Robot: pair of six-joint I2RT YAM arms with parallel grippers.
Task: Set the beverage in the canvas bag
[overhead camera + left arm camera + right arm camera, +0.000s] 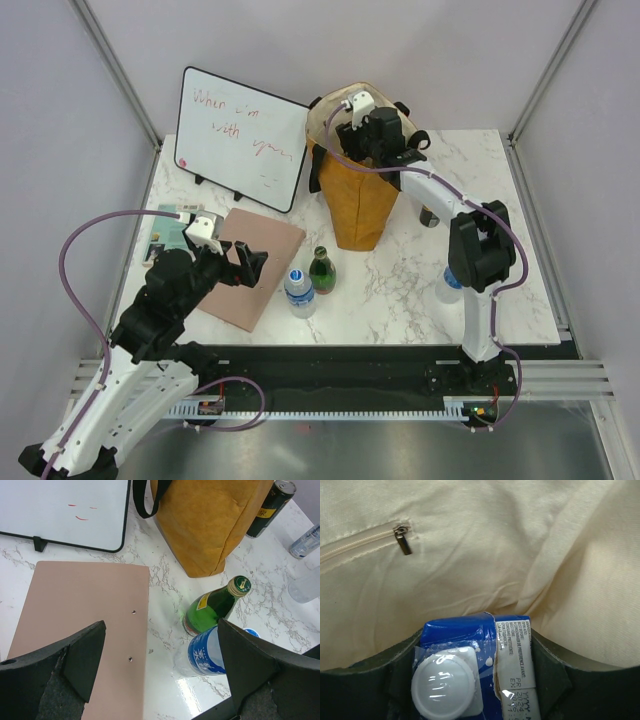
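Note:
The mustard-brown canvas bag (360, 205) stands upright at the table's back middle. My right gripper (375, 130) reaches into its open top and is shut on a blue beverage carton (475, 670) with a white round cap; cream lining (520, 555) and a zipper pocket surround it. My left gripper (235, 262) hangs open and empty over a pink board (250, 265). Between its fingers the left wrist view shows a green glass bottle (212, 607) and a clear water bottle with a blue label (207, 655); the bag (210, 520) stands behind them.
A whiteboard (240, 135) leans at the back left. A dark can (428, 215) stands right of the bag, also seen in the left wrist view (270, 507). A clear bottle (450, 285) stands by the right arm. A booklet (165, 235) lies at the left edge.

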